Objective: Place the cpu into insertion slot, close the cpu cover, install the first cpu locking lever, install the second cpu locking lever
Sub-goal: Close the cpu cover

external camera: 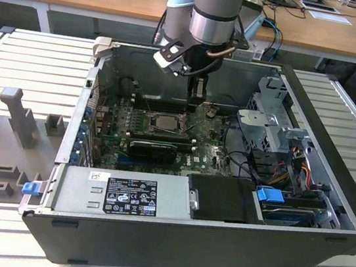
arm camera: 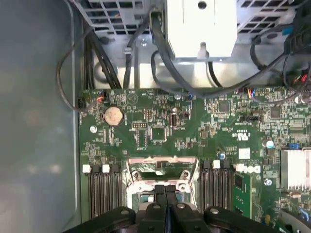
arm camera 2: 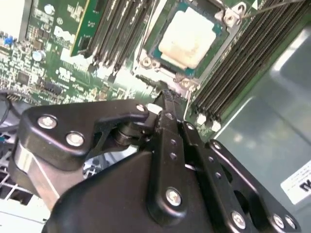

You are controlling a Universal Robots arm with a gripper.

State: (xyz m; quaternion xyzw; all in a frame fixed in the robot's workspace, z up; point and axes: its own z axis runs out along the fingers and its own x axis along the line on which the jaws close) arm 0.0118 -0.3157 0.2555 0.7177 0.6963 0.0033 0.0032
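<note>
The cpu point(arm camera 2: 189, 36) is lying flat in the slot point(arm camera 2: 227, 17), just beyond the fingertips and a little below them, its pale top bare and a green edge showing all round it. Judging by that, nothing is covering it yet. In the first wrist view a pale metal frame is sitting just ahead of the fingertips; it is probably the cover point(arm camera: 163, 161), though whether it is tilted up or lying flat is not clear.

The cpu is likely light, stiff and fragile, with a smooth top that gives little grip, so it is best taken by two opposite edges, never by its underside. Seated as it is, it is asking for no grip at all. The cover is looking like thin, springy sheet metal on a hinge, better pushed at its free edge than pinched.

The fingers point(arm camera: 158, 201) are pressing together with nothing between them, so the gripper point(arm camera: 165, 190) is making one narrow blade. Its tip is hovering at the near rim of the slot; whether it is touching metal there cannot be told.

In the exterior view the arm point(external camera: 216, 6) is reaching straight down into the open case point(external camera: 326, 214), wrist upright, fingers pointing at the board, memory slots point(arm camera: 102, 194) flanking them on both sides. The case is resting on the slatted desk point(external camera: 36, 54).
</note>
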